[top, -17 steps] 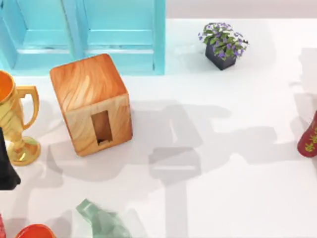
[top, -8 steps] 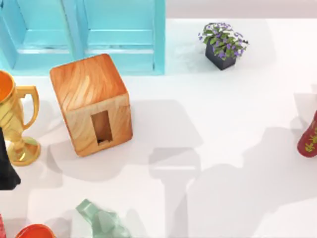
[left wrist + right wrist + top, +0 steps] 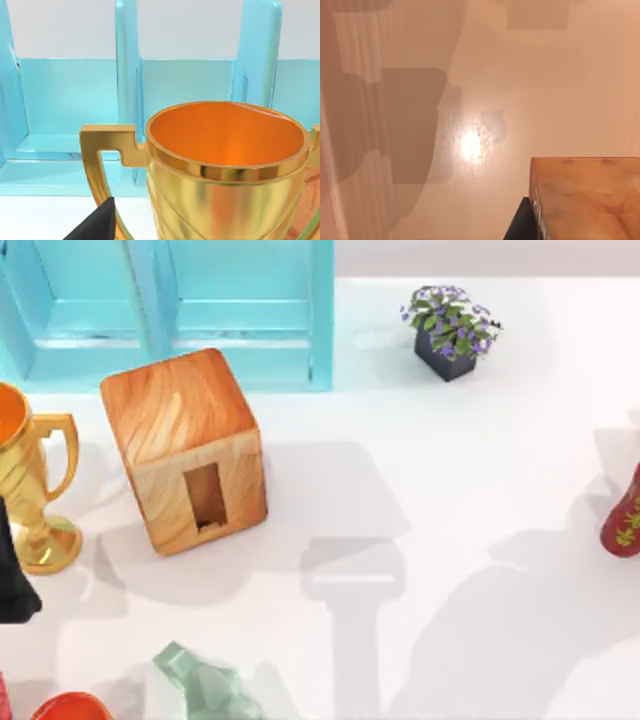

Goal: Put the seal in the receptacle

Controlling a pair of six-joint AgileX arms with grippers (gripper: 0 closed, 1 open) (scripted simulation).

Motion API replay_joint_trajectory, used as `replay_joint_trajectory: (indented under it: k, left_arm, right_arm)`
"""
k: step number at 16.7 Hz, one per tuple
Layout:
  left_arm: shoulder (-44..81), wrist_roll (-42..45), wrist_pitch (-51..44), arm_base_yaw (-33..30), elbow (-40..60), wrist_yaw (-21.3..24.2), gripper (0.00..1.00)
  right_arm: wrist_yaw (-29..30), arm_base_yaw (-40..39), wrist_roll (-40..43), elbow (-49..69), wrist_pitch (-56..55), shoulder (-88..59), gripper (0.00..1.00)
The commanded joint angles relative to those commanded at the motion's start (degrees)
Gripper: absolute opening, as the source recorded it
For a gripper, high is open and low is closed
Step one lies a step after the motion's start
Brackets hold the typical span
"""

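Observation:
The seal [image 3: 590, 190], a reddish-brown block, hangs close to the right wrist camera above the bare table, with my right gripper [image 3: 570, 225] shut on it; one dark finger [image 3: 520, 227] presses its side. The receptacle is a wooden box [image 3: 185, 450] with a narrow upright slot [image 3: 205, 497] in its front, standing at the table's left in the top view. My left arm [image 3: 12, 570] sits parked at the left edge beside the gold trophy [image 3: 25, 490], and the left gripper [image 3: 95, 225] shows as a dark tip before the trophy [image 3: 225, 170].
A teal shelf unit [image 3: 170, 310] stands behind the box. A potted purple plant [image 3: 450, 332] is at the back, and a red bottle with gold marks [image 3: 625, 520] is at the right edge. A green glass object [image 3: 200, 685] and an orange-red thing [image 3: 70, 708] lie at the front left.
The arm's shadow on the table has slid toward the front right. The box, trophy, plant and bottle have not moved.

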State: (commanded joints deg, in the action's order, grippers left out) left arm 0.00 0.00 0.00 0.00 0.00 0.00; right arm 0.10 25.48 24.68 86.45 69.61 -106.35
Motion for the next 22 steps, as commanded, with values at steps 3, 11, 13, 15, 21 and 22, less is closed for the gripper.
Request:
replay_joint_trajectory:
  k: [3,11,13,15,21,22]
  left_arm:
    - [0.0,0.0,0.0,0.0,0.0,0.0,1.00]
    - [0.0,0.0,0.0,0.0,0.0,0.0,1.00]
    - [0.0,0.0,0.0,0.0,0.0,0.0,1.00]
    - [0.0,0.0,0.0,0.0,0.0,0.0,1.00]
    - [0.0,0.0,0.0,0.0,0.0,0.0,1.00]
    - [0.0,0.0,0.0,0.0,0.0,0.0,1.00]
  right_arm:
    - [-0.1,0.0,0.0,-4.7,-5.1,-0.6,0.00]
    - [-0.1,0.0,0.0,-5.3,-5.7,-0.8,0.30]
    - [-0.1,0.0,0.0,-5.3,-5.7,-0.8,0.45]
    - [-0.1,0.0,0.0,-5.3,-5.7,-0.8,0.60]
    - [-0.1,0.0,0.0,-5.3,-5.7,-0.8,1.00]
    - [-0.1,0.0,0.0,-5.3,-5.7,-0.8,1.00]
